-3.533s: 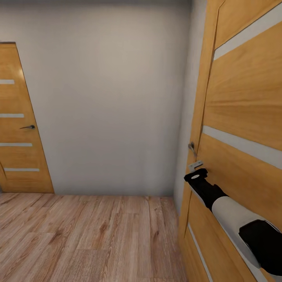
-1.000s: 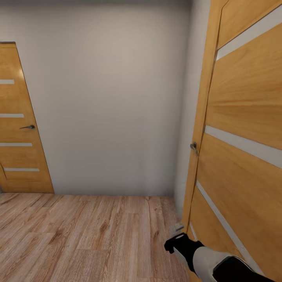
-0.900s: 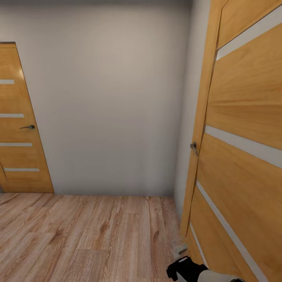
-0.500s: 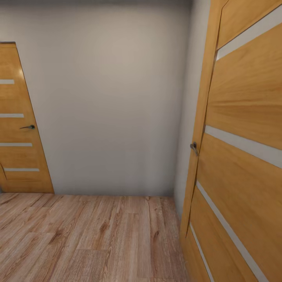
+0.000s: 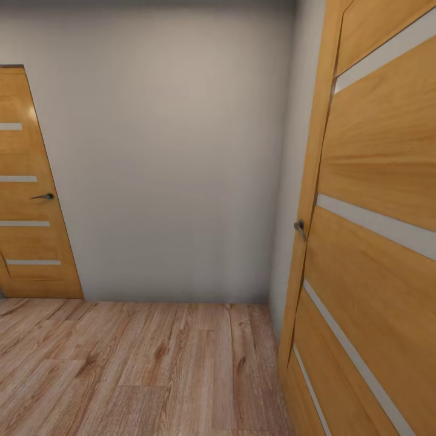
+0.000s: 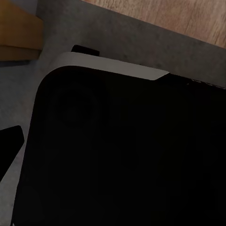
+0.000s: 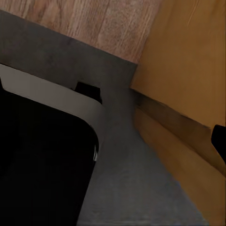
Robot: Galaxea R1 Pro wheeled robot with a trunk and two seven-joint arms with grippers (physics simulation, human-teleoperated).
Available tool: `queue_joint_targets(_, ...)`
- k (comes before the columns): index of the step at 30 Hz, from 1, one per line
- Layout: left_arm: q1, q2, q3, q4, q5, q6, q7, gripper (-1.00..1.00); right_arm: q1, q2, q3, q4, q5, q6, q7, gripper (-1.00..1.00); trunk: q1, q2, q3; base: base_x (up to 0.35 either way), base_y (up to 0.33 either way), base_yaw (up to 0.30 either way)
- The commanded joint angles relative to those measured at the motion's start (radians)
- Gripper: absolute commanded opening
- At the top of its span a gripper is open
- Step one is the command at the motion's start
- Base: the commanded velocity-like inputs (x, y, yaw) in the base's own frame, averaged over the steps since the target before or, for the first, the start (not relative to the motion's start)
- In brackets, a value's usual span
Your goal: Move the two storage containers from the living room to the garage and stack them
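Observation:
The two storage containers are out of view. Both wrist views look down past my black, white-edged base. It stands on a dark grey, rough floor that meets light wood planks. A dark sliver at the edge of each wrist view could be a fingertip; whether either gripper is open or shut cannot be read.
An orange wooden door with a metal handle stands very close on my right, and its lower part shows beside the base. A second, closed door is at the far left. A white wall rises ahead beyond wood plank flooring.
My right arm, raised by the door handle 3.5 s ago, has sunk down along the door and left the head view. The right door has shifted slightly to the right; the left door, wall and camera have stayed put.

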Motion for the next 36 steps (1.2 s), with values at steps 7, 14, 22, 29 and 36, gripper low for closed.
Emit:
queue_joint_targets(7, 0.000, 0.000, 0.008, -0.001, 0.001, -0.002, 0.001, 1.00, 0.023, -0.014, 0.009, 0.002, -0.007, -0.042, 0.008, 1.00, 0.000, -0.001, -0.001, 0.000, 0.000, 0.000)
queue_joint_targets(14, 0.000, 0.000, 0.008, -0.001, 0.001, -0.002, 0.001, 1.00, 0.024, -0.012, 0.011, 0.002, -0.003, -0.068, 0.008, 1.00, 0.000, -0.001, -0.001, 0.000, 0.000, 0.000)
queue_joint_targets(22, 0.000, 0.000, 0.006, -0.001, 0.000, -0.001, 0.001, 1.00, 0.024, -0.010, 0.014, 0.002, -0.001, -0.115, 0.008, 1.00, 0.000, -0.001, -0.001, 0.004, 0.000, 0.000)
queue_joint_targets(29, 0.000, 0.000, 0.006, -0.002, 0.000, 0.000, 0.001, 1.00, 0.024, -0.011, 0.013, 0.002, -0.001, -0.120, 0.008, 1.00, 0.000, -0.001, -0.001, 0.169, 0.000, 0.000)
queue_joint_targets(36, 0.000, 0.000, 0.006, -0.002, 0.000, 0.000, 0.001, 1.00, 0.024, -0.011, 0.014, 0.002, -0.002, -0.119, 0.008, 1.00, 0.000, -0.001, -0.001, 0.308, 0.000, 0.000)
